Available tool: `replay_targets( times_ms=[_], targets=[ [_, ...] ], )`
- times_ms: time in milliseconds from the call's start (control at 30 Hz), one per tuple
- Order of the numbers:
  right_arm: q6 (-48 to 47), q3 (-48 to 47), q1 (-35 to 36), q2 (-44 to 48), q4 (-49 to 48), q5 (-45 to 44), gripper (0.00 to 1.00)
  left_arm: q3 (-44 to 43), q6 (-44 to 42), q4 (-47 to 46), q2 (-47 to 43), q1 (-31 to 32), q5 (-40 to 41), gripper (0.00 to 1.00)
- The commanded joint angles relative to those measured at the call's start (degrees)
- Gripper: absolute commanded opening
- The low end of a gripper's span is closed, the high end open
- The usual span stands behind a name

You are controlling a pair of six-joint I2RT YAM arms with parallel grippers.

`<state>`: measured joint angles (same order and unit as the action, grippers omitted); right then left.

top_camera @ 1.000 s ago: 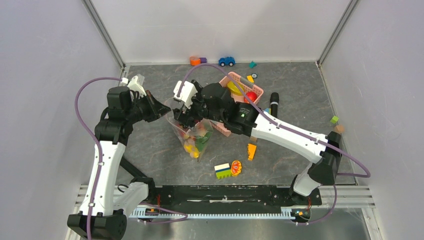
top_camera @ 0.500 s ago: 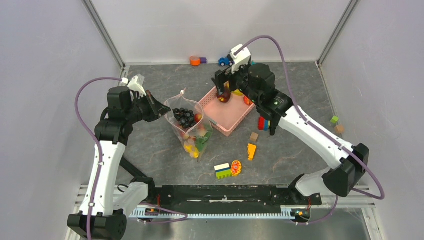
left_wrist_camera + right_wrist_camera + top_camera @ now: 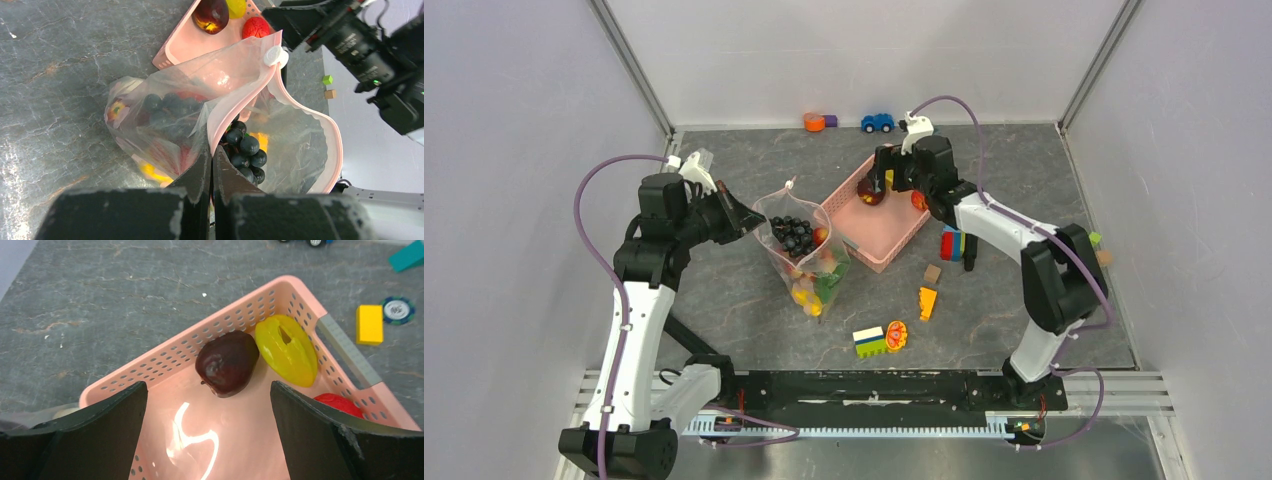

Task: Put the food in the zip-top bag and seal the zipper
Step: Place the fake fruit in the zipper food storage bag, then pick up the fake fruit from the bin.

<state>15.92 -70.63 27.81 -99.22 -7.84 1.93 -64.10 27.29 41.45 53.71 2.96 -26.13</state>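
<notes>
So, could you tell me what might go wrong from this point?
The dark red apple lies against the yellow citrus near the basket wall; the open right gripper above it may clip either, or slip on the rounded fruit. The left gripper is shut on only a thin bit of the zipper, so the zip-top bag, heaped with dark berries, might pull free or spill.

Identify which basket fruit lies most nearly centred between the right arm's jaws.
The dark red apple; the yellow fruit and red ball lie off to one side.
</notes>
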Motion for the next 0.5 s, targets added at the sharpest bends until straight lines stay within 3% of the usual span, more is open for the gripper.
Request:
replay_targets(
  times_ms=[0,467],
  targets=[
    [4.6,1.2,-0.3,-4.4,-10.0,1.8,0.98,0.0,1.2,-2.5,-0.5,-0.4,-1.9,0.02],
    [15.6,9.0,-0.4,-12.3,-28.1,-5.9,0.98,0.0,0.9,-2.4,-0.1,-0.4,-2.4,0.02]
  ],
)
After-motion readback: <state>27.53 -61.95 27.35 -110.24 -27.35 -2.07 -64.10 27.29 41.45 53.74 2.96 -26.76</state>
